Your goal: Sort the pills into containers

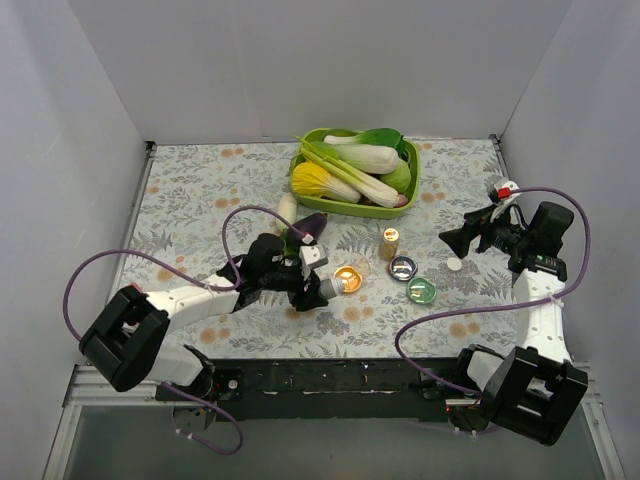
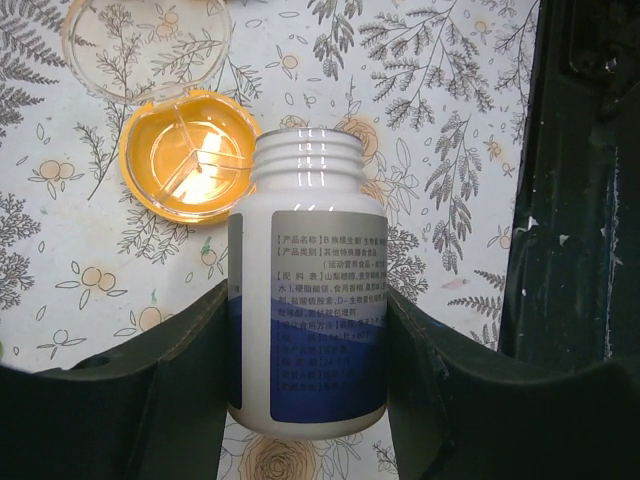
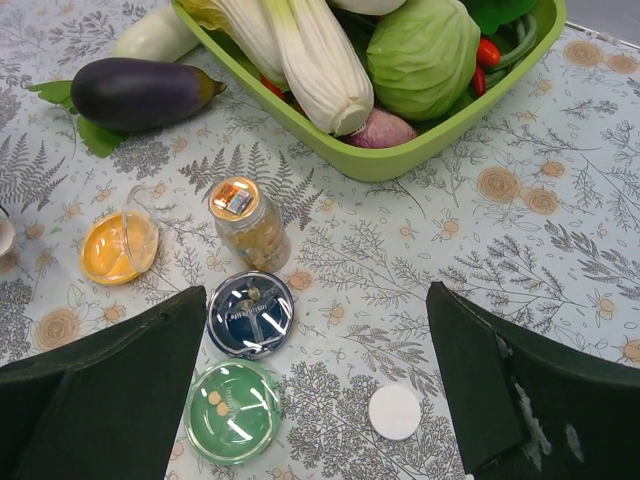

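Presently the left claw point(image 2: 305, 340) is clenched on an uncapped white pill bottle point(image 2: 308, 290), mouth aimed at the open orange dish point(image 2: 190, 155) on the desk point(image 2: 450, 120), evidently for pouring, while the right claw point(image 3: 315, 300) hangs released to the right of the blue dish point(image 3: 250, 313) and green dish point(image 3: 232, 410).

High rear overview, two close downward wrist views (orange dish point(image 1: 348, 280) point(image 2: 190, 160) point(image 3: 105, 255) in all)

Dishes 3: orange dish point(image 3: 118, 247), dark blue dish point(image 3: 251, 313), green dish point(image 3: 232, 410); bottles 2: white bottle point(image 2: 307, 280), gold-capped bottle point(image 3: 250, 225); white cap point(image 3: 395, 412) 1; lime tray point(image 3: 400, 163) 1; aubergine point(image 3: 140, 92) 1
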Tool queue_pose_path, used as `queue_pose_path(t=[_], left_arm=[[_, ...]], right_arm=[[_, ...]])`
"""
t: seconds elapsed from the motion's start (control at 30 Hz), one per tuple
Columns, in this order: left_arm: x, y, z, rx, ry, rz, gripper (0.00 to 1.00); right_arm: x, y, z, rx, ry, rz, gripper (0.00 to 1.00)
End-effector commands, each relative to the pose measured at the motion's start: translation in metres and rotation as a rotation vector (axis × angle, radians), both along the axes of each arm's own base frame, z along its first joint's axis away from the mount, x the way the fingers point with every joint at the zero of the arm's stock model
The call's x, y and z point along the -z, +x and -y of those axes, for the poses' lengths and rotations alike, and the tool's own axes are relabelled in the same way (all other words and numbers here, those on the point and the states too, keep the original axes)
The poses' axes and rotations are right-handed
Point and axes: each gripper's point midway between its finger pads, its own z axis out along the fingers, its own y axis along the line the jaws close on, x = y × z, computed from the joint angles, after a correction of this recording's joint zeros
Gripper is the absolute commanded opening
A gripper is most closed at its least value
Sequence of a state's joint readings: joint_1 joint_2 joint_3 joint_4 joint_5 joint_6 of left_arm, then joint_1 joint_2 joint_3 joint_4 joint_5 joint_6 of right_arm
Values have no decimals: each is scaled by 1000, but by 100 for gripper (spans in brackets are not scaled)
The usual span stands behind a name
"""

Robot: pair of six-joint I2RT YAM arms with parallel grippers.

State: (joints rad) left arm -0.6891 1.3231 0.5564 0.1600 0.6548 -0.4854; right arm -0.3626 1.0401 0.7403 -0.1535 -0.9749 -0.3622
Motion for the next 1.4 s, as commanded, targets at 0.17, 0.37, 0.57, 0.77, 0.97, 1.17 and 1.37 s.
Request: queue_pose_path(t=[0.17, 0.37, 0.57, 0.77, 0.97, 1.17, 1.37], left_arm=[[11, 16, 4, -4, 74, -12, 0], [14, 22, 4, -26, 97, -23, 0], [23, 26, 3, -43, 139, -55, 0], [29, 29, 0, -63, 190, -87, 0], [29, 32, -3, -81, 232, -110, 0], [27, 35, -3, -93, 253, -124, 0], [25, 36, -4, -101, 281, -136, 0]], right_arm=[[-14, -2, -3, -18, 9, 50, 98], [-16, -3, -3, -19, 15, 52, 98], [-16, -4, -2, -17, 16, 51, 98], [-15, -4, -2, -14, 16, 49, 98], [-15, -4, -1, -14, 19, 45, 98], [-14, -4, -1, -11, 19, 44, 98], [-13, -3, -1, -11, 20, 41, 98]])
